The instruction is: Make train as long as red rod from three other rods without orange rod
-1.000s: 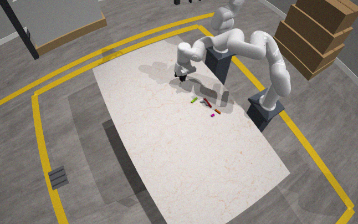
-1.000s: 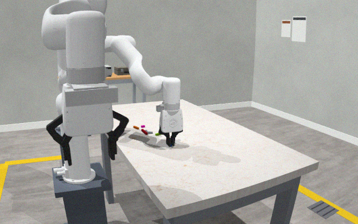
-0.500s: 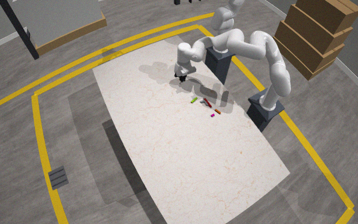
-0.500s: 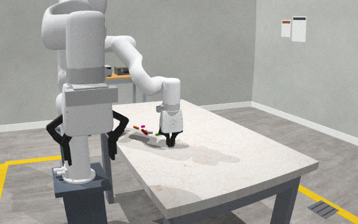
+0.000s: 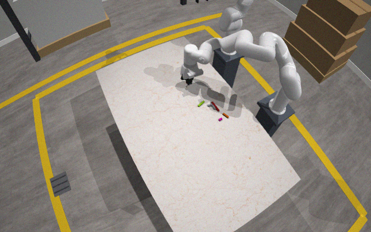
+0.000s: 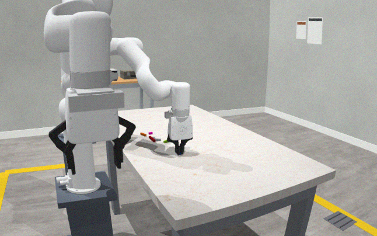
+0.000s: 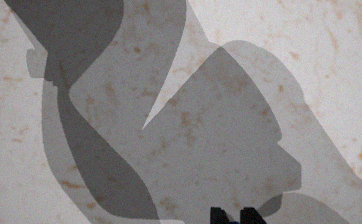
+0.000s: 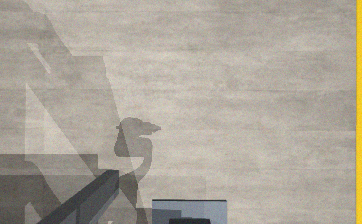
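Note:
My left gripper point(image 5: 188, 84) point(image 6: 179, 152) point(image 7: 235, 218) is low over the table and shut on the blue rod point(image 6: 180, 153) point(image 7: 235, 222); only a speck of blue shows between its fingertips. The lime rod point(image 5: 201, 103) point(image 6: 166, 141) lies nearest to it. The dark red rod point(image 5: 215, 106) point(image 6: 152, 138) lies beyond, with grey point(image 5: 210, 105) point(image 6: 157, 139) in an angled shape close beside it; whether that is one or two rods is hard to tell. The magenta rod point(image 5: 220, 119) point(image 6: 150, 133) lies apart near the orange rod. My right gripper point(image 6: 95, 168) is wide open and empty, away from the table.
The orange rod point(image 5: 225, 115) point(image 6: 143, 134) lies just past the red rod's end. The table point(image 5: 181, 161) point(image 6: 257, 170) has both arm pedestals along one long side. Arm shadows fall around the left gripper. The right wrist view shows floor and a pedestal top point(image 8: 217, 212).

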Controlling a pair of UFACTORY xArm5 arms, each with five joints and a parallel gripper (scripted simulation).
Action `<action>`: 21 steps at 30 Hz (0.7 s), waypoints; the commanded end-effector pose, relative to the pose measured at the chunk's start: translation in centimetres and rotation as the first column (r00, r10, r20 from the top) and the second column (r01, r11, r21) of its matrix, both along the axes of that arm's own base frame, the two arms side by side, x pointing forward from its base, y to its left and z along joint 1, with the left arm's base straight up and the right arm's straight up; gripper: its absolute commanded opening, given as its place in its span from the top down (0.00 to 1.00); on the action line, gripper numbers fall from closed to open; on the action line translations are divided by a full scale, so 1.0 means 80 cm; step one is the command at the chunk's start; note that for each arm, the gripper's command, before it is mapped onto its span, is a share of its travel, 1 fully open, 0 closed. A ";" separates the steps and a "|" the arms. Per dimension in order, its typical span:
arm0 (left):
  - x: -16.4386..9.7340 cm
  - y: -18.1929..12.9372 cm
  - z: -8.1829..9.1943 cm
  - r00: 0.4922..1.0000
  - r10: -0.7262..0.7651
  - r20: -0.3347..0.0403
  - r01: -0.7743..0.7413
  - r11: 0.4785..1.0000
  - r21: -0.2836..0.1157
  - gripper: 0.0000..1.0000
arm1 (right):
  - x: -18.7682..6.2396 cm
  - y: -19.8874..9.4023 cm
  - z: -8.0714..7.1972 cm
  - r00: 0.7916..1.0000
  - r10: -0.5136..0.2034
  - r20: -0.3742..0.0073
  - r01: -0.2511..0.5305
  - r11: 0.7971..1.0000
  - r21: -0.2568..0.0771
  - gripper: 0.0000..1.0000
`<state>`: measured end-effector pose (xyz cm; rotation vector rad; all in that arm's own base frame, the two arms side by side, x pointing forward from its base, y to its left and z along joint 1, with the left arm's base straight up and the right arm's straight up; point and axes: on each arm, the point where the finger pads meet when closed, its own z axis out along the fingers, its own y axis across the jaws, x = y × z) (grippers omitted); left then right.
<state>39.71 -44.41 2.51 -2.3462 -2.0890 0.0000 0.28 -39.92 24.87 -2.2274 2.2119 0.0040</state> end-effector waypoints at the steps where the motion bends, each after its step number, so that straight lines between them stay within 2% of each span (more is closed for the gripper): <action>1: 0.001 -0.001 0.003 1.000 0.000 0.003 0.000 1.000 -0.003 0.94 | 0.000 -0.001 0.002 1.000 0.000 0.000 0.000 1.000 -0.004 0.00; 9: 0.001 -0.001 0.003 1.000 0.000 0.003 0.000 1.000 -0.003 0.94 | 0.000 -0.001 0.002 1.000 0.000 0.000 0.000 1.000 -0.004 0.00; 10: 0.001 -0.001 0.003 1.000 0.000 0.003 0.000 1.000 -0.003 0.90 | 0.000 -0.001 0.002 1.000 0.000 0.000 0.000 1.000 -0.004 0.00; 15: 0.001 -0.001 0.003 1.000 0.000 0.003 0.000 1.000 -0.003 0.86 | 0.000 -0.001 0.002 1.000 0.000 0.000 0.000 1.000 -0.004 0.00; 16: 0.001 -0.001 0.003 1.000 0.000 0.003 0.000 1.000 -0.003 0.82 | 0.000 -0.001 0.002 1.000 0.000 0.000 0.000 1.000 -0.004 0.00; 21: 0.001 -0.001 0.003 1.000 0.000 0.003 0.000 1.000 -0.003 0.78 | 0.000 -0.001 0.002 1.000 0.000 0.000 0.000 1.000 -0.004 0.00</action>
